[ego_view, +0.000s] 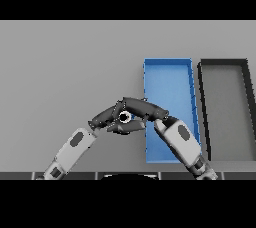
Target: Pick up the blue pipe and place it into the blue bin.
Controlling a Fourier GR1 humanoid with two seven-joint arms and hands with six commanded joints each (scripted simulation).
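Both hands meet just left of the blue bin (170, 79), a long open tray lying front to back. My right hand (145, 109) reaches left across the bin's near left wall. Its fingers lie above and its thumb below a small pale ring with a dark centre, the end of the blue pipe (124, 117). The rest of the pipe is hidden by the hands. My left hand (104, 117) comes in from the lower left, with its straight fingers resting against the same spot.
A black bin (245, 107) of the same long shape stands right beside the blue one on its right. Grey table (65, 67) stretches to the left and behind.
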